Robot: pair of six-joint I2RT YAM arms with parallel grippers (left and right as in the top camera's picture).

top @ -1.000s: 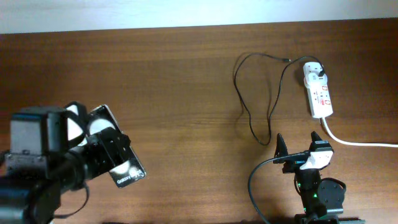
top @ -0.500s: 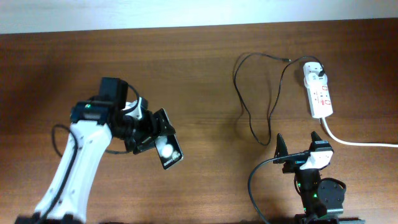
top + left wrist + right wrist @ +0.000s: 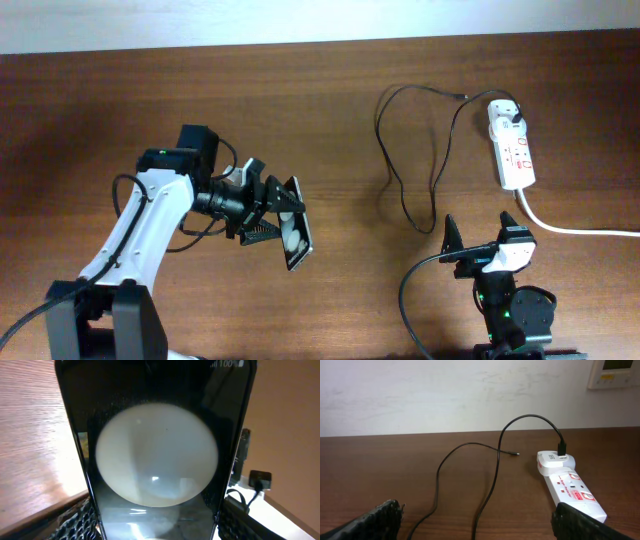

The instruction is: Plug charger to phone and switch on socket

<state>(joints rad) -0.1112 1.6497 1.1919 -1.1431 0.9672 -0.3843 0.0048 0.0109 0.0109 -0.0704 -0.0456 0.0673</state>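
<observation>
My left gripper [image 3: 268, 212] is shut on the black phone [image 3: 296, 238] and holds it above the table left of centre. In the left wrist view the phone [image 3: 155, 435] fills the frame between my fingers, with a big white disc on its screen. The black charger cable [image 3: 400, 150] loops on the table at the right; its plug tip [image 3: 517, 454] lies free, and its white adapter [image 3: 554, 461] sits in the white socket strip [image 3: 512, 148]. My right gripper [image 3: 481, 228] is open and empty near the front edge, below the cable loop; the strip [image 3: 572, 489] lies ahead of it to the right.
The strip's thick white cord [image 3: 580, 228] runs off to the right edge. The wooden table [image 3: 300, 110] ends at a pale wall at the back. A wall panel [image 3: 617, 372] shows at top right in the right wrist view.
My left arm has swung right and toward the table's middle, carrying the phone from the far left. The right arm, cable and socket have not moved.
</observation>
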